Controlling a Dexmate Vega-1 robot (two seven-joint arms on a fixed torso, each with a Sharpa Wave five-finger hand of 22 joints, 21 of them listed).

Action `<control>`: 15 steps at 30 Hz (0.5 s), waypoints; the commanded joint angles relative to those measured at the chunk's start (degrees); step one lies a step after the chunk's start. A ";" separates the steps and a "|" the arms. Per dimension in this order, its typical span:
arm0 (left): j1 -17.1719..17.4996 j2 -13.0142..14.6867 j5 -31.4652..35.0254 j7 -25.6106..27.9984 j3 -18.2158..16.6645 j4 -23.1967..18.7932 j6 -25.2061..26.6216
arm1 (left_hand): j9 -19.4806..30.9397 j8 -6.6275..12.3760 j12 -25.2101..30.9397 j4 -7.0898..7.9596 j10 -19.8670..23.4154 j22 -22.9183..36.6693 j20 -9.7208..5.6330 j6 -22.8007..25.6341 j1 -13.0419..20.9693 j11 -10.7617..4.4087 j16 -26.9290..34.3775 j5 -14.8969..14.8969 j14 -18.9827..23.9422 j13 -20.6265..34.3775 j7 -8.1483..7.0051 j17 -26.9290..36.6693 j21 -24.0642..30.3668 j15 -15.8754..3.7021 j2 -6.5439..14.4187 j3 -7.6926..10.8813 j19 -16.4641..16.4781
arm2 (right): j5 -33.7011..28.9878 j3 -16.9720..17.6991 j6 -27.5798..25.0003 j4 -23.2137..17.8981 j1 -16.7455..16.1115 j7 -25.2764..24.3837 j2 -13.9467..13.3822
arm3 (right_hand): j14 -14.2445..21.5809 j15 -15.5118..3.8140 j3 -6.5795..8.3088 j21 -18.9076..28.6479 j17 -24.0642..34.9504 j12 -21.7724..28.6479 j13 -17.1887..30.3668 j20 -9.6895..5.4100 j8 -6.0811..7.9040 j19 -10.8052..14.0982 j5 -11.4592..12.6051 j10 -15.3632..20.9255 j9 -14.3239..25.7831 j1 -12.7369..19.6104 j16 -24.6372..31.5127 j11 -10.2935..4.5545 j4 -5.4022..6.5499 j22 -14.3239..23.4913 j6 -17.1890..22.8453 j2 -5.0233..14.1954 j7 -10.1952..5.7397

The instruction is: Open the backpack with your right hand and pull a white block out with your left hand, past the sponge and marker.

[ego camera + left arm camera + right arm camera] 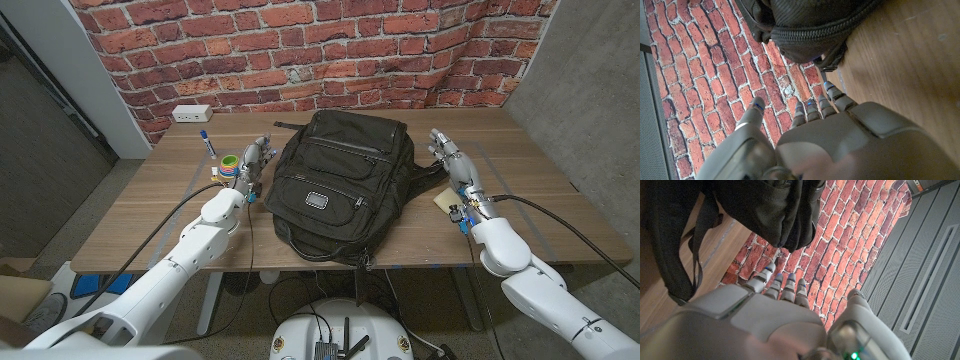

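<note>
A black backpack [338, 183] lies zipped in the middle of the wooden table [540, 190], its top toward me. My left hand [252, 167] stands beside the bag's left side, fingers apart and holding nothing. My right hand [455, 165] is off the bag's right side, fingers extended and empty. A blue marker [207, 141] lies at the back left of the table. In the left wrist view the bag's zipped edge [810, 35] lies just beyond my fingers [812, 107]. The right wrist view shows the bag [765, 205] and a strap [677, 255] beyond my fingers [780, 285].
A roll of coloured tape [231, 165] sits just left of my left hand. A white power strip [190, 113] lies at the back left corner. A small tan piece [446, 203] lies on the table near my right wrist. A brick wall [300, 50] stands behind.
</note>
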 commanded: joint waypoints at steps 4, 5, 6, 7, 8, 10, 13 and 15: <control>0.69 0.12 -0.27 0.73 -0.44 -0.81 0.22 | 0.19 0.22 0.30 -0.17 0.27 0.23 -2.81 0.43 0.72 0.12 0.14 0.15 0.69 0.20 -0.17 0.06 0.47 -0.24 1.69 0.53 0.36 | -10.20 1.89 0.88 -4.37 -4.75 -3.87 0.37 | 1.20 -0.60 0.28 0.35 -0.25 0.03 0.08 -1.22 0.26 0.75 0.44 0.29 0.19 1.04 0.47 -0.61 -0.84 0.12 0.21 1.20 -0.10; 0.71 0.09 -0.31 0.74 -0.45 -0.80 0.22 | 0.19 0.22 0.32 -0.18 0.32 0.23 -2.81 0.44 0.73 0.09 0.15 0.15 0.73 0.20 -0.22 0.06 0.47 -0.27 1.68 0.55 0.36 | -10.86 2.00 1.19 -4.43 -4.97 -4.00 0.40 | 1.37 -0.56 0.29 0.36 -0.27 0.01 0.07 -1.25 0.25 0.80 0.43 0.24 0.19 1.06 0.53 -0.63 -0.88 0.11 0.18 1.20 -0.12; 0.72 0.08 -0.31 0.79 -0.45 -0.84 0.26 | 0.19 0.22 0.33 -0.19 0.36 0.23 -2.82 0.42 0.73 0.06 0.15 0.15 0.74 0.20 -0.21 0.06 0.46 -0.27 1.68 0.56 0.35 | -11.42 2.10 1.57 -4.44 -5.16 -4.19 0.56 | 1.48 -0.56 0.29 0.39 -0.30 0.00 0.07 -1.26 0.24 0.88 0.42 0.22 0.19 1.09 0.56 -0.70 -0.91 0.11 0.15 1.19 -0.16; 0.73 0.10 -0.31 0.83 -0.43 -0.91 0.36 | 0.19 0.22 0.32 -0.20 0.35 0.23 -2.84 0.43 0.73 0.04 0.15 0.15 0.75 0.20 -0.25 0.06 0.47 -0.26 1.68 0.57 0.36 | -12.15 2.23 1.83 -4.52 -5.39 -4.51 0.73 | 1.53 -0.61 0.29 0.40 -0.30 -0.01 0.07 -1.25 0.23 0.91 0.42 0.21 0.19 1.09 0.58 -0.70 -0.92 0.11 0.13 1.19 -0.20; 0.73 0.09 -0.28 0.85 -0.41 -0.92 0.36 | 0.19 0.21 0.33 -0.21 0.37 0.23 -2.81 0.42 0.73 0.09 0.15 0.14 0.77 0.20 -0.24 0.06 0.47 -0.25 1.67 0.59 0.38 | -12.97 2.42 1.85 -4.73 -5.65 -4.80 0.80 | 1.56 -0.60 0.30 0.42 -0.32 -0.01 0.07 -1.26 0.21 0.98 0.41 0.20 0.19 1.11 0.58 -0.70 -0.95 0.11 0.09 1.18 -0.27; 0.72 0.11 -0.30 0.91 -0.39 -1.05 0.53 | 0.20 0.21 0.33 -0.23 0.40 0.23 -2.83 0.43 0.73 0.07 0.13 0.14 0.76 0.20 -0.22 0.06 0.47 -0.27 1.66 0.61 0.38 | -14.53 2.80 2.17 -5.01 -6.13 -5.26 0.89 | 1.64 -0.60 0.31 0.44 -0.36 -0.01 0.07 -1.28 0.19 1.07 0.40 0.21 0.19 1.18 0.59 -0.72 -1.03 0.11 0.02 1.16 -0.30; 0.71 0.08 -0.29 1.11 -0.40 -1.18 0.69 | 0.20 0.20 0.30 -0.27 0.36 0.23 -2.83 0.43 0.74 0.09 0.13 0.13 0.80 0.20 -0.20 0.06 0.49 -0.25 1.65 0.66 0.47 | -16.88 3.44 2.26 -5.68 -7.07 -6.19 1.20 | 2.29 -0.60 0.40 0.66 -0.54 -0.29 0.06 -1.16 0.11 1.81 0.36 -0.50 0.20 1.46 0.75 -1.52 -1.36 0.11 -0.28 1.12 -0.40; 0.72 0.03 -0.34 1.23 -0.42 -1.25 0.79 | 0.20 0.20 0.31 -0.29 0.40 0.23 -2.81 0.44 0.75 0.14 0.13 0.13 0.83 0.20 -0.21 0.06 0.50 -0.23 1.65 0.69 0.50 | -17.98 3.76 2.48 -5.98 -7.59 -6.47 1.35 | 2.92 -0.72 0.41 0.77 -0.63 -0.43 0.06 -1.05 0.07 2.26 0.32 -0.98 0.20 1.54 0.95 -1.90 -1.51 0.11 -0.45 1.08 -0.59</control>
